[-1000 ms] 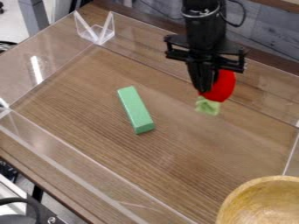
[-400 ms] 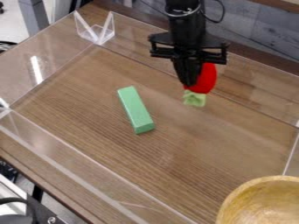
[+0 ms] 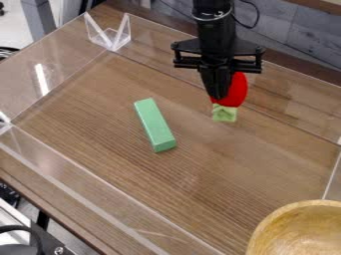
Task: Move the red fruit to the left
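The red fruit [image 3: 234, 92], a glossy toy strawberry with a light green leafy cap [image 3: 225, 114] pointing down, hangs just above the wooden table. My gripper [image 3: 222, 92] comes down from above at the back right and is shut on the fruit's upper red body. A long green block [image 3: 155, 126] lies flat on the wood to the left of the fruit, well apart from it.
A clear plastic wall [image 3: 54, 60] rings the wooden work surface, with a clear folded stand [image 3: 110, 34] at the back left. A wooden bowl rim [image 3: 304, 231] shows at the lower right corner.
The gripper has carried the red fruit to the left and slightly up over the last second; since the last half second it has barely shifted.
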Motion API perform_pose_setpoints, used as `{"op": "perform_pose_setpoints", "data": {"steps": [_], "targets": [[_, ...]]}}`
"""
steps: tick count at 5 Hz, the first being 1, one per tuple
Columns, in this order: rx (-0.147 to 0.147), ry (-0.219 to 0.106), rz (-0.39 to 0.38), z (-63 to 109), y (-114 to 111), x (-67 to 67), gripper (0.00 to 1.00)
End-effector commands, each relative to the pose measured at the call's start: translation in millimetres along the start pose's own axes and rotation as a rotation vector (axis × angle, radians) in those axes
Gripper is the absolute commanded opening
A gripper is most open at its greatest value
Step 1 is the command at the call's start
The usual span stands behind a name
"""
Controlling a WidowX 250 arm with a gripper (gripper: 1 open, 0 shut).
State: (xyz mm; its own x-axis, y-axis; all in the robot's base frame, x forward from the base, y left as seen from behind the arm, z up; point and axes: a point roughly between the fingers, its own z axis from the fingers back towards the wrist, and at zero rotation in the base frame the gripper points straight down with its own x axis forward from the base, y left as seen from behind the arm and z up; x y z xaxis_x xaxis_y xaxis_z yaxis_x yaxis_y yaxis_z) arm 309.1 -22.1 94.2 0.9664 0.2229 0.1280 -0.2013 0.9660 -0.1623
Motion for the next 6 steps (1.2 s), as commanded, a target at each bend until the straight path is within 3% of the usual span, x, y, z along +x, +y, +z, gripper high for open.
{"op": "perform_pose_setpoints", "data": {"steps": [1,2,3,4,6], "targets": [[-0.019,-0.074,0.082,30.7,2.7,18.1,0.0],[-0.011,-0.099,0.181,46.2,16.5,24.2,0.0],[-0.01,-0.111,0.214,57.7,44.0,29.4,0.0],[0.003,-0.113,0.217,54.4,71.4,32.2,0.0],[0.042,-0.131,0.271,47.5,78.9,18.2,0.0]]}}
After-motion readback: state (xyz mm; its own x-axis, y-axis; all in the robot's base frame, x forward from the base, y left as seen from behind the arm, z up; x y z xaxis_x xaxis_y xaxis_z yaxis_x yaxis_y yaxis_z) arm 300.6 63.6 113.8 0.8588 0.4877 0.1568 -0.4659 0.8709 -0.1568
